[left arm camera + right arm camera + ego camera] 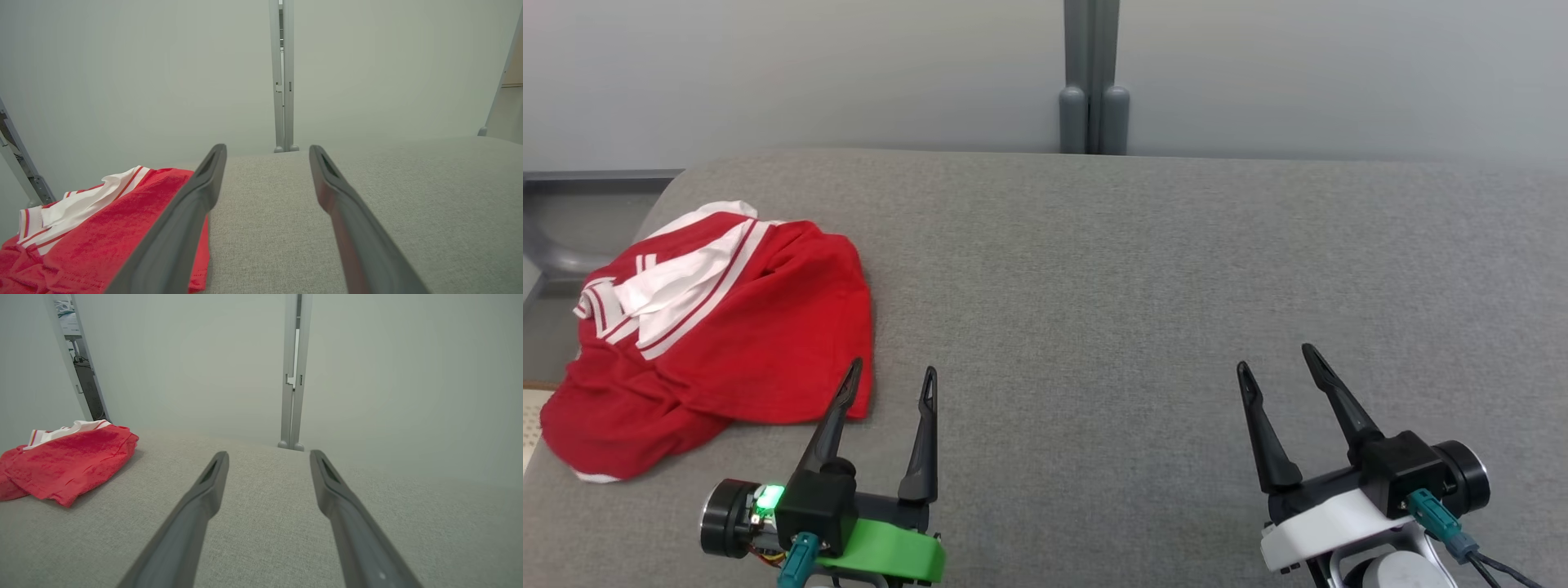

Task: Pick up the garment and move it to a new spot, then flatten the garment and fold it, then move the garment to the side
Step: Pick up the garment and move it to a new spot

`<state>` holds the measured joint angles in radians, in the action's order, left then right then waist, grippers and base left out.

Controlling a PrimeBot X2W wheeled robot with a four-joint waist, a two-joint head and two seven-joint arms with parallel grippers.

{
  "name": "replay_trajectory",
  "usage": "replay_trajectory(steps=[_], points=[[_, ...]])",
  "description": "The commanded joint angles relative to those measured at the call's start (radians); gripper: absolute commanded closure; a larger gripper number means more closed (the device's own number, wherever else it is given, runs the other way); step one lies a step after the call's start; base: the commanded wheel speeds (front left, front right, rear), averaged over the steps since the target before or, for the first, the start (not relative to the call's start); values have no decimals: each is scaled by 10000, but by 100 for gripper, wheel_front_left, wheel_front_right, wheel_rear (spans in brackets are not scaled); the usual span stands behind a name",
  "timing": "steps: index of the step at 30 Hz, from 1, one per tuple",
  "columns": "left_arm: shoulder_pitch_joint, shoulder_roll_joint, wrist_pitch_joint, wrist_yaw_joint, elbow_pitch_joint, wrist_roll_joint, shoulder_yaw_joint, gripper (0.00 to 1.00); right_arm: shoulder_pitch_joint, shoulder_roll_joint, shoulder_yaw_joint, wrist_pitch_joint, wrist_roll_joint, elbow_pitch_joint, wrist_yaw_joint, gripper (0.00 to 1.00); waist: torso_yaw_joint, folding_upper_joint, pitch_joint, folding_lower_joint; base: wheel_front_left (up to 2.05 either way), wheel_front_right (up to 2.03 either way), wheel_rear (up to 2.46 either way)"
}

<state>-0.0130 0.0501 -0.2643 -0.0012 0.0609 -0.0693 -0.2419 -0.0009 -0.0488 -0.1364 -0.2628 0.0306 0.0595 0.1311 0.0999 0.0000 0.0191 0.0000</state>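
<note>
At the worktop's [1094,286] left edge lies the crumpled red garment [719,327]; both pairs of jaws gape empty. Pickup comes first: left jaws, just beside it, should pinch cloth.

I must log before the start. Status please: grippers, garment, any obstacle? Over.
Left gripper open, empty. Right gripper open, empty. Red garment crumpled at left end of grey table, not gripped. No obstacle seen.

Grey fabric surface [1143,269], pale wall panels [768,65] — grey post [1092,73] between them
</note>
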Motion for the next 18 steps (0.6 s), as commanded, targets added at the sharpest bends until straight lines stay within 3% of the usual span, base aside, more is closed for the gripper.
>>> replay_trajectory(steps=[1, 18], points=[[-46, 8, -4, 28, -28, -58, 34, 0, 111, -28, -29, -32, -83, -40, -6, 0, 654, 0, 127, 0, 0, 0, 0], [-18, 7, -2, 288, -209, -282, 47, 0, -49, -29, -376, -31, -233, -46, -6, 0, 2767, 0, 414, 0, 0, 0, 0]])
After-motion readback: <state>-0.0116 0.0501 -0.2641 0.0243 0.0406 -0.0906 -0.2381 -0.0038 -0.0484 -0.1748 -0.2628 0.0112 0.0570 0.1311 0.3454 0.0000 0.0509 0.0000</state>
